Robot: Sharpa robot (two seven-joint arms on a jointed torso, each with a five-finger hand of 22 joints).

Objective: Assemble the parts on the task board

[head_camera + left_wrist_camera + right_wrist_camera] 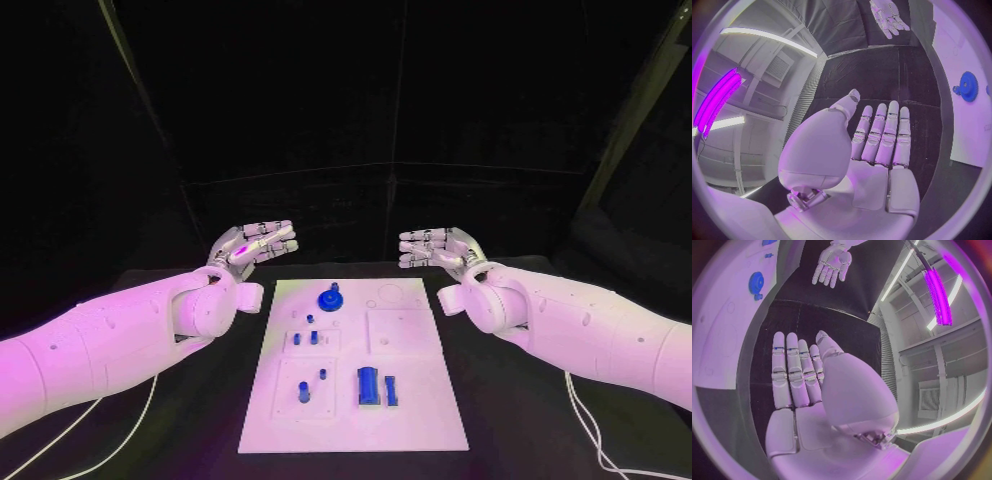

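Parts lie scattered on the white task board [418, 400], which runs lengthwise from the near edge of the black table [519, 420] toward the far side, between the two arms. Both hands hover beyond the board's far end: the left hand [254, 243] off its far left corner, the right hand [440, 246] off its far right corner, each with fingers straight and side by side, holding nothing and touching nothing. The blue gear [332, 298] sits at the far end of the board, left of its midline, so it lies nearer the left hand than the right, just toward the near side of that palm. The small blue pegs [303, 338] stand in the middle left area, and the two upright blue blocks [378, 386] stand side by side nearer the robot, close to the centre. Every piece therefore lies back toward the robot from both hands, and I judge that either hand must draw nearward to reach anything, the left having the shorter path to the gear.
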